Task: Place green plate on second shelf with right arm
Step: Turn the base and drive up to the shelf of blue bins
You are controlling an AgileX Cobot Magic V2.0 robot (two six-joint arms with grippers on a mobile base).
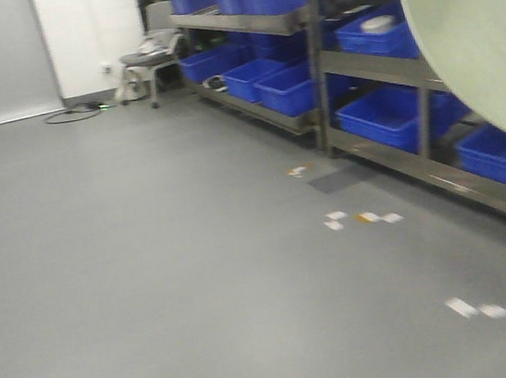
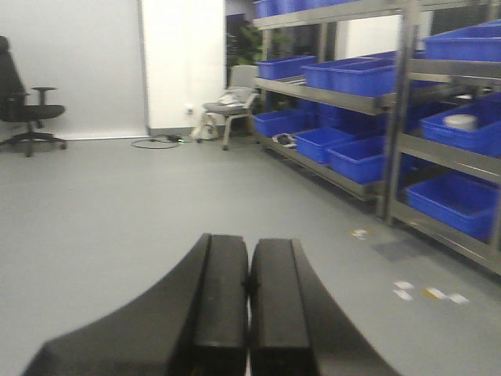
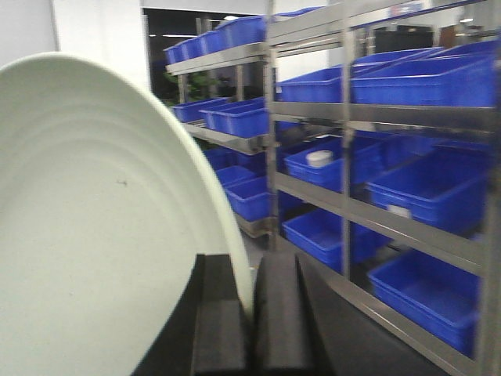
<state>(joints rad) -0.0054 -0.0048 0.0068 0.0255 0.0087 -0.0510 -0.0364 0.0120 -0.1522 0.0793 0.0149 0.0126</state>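
Observation:
The pale green plate [image 3: 102,211] stands on edge, filling the left of the right wrist view, its rim pinched between the black fingers of my right gripper [image 3: 252,270], which is shut on it. In the front view the same green plate [image 1: 475,29] covers the upper right corner, in front of the metal shelf rack [image 1: 377,65]; the gripper itself is hidden there. My left gripper [image 2: 249,262] hangs over bare grey floor with its two pads pressed together and nothing between them. The rack's shelves [image 3: 368,215] run along the right.
Blue bins [image 1: 383,116] fill the rack's levels; one holds a white round container [image 1: 379,24]. A grey chair with clutter [image 1: 148,63] stands by the white wall, an office chair [image 2: 23,102] at far left. A cable [image 1: 70,112] and tape marks [image 1: 364,218] lie on the floor.

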